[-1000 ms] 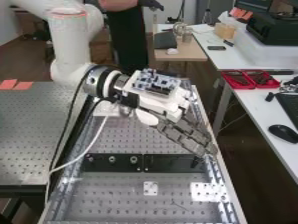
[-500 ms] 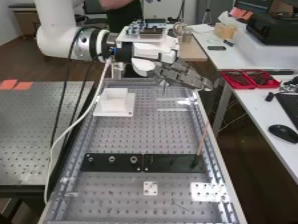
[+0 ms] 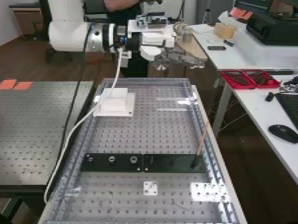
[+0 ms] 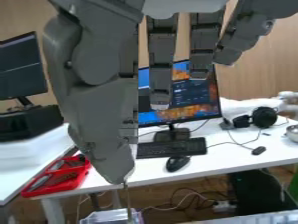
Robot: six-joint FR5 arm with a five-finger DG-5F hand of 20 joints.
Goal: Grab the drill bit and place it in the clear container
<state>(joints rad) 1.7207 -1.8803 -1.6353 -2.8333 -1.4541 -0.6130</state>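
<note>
I note on the surface (image 3: pixel 133 137) the box (image 3: pixel 114 111), left of the container (image 3: pixel 173 109); before both, the strip (image 3: pixel 113 162).

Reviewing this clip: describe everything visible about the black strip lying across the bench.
The black strip is long, flat and straight-edged, lying crosswise on the perforated bench. A seam near its middle suggests two plates set end to end. Three round, metallic-looking fittings sit in a row on the half at the view's left. Near its other end stands a slim brownish rod, leaning slightly, its foot at a small dark piece. The strip's material is unclear. The hand is away from it.
</note>
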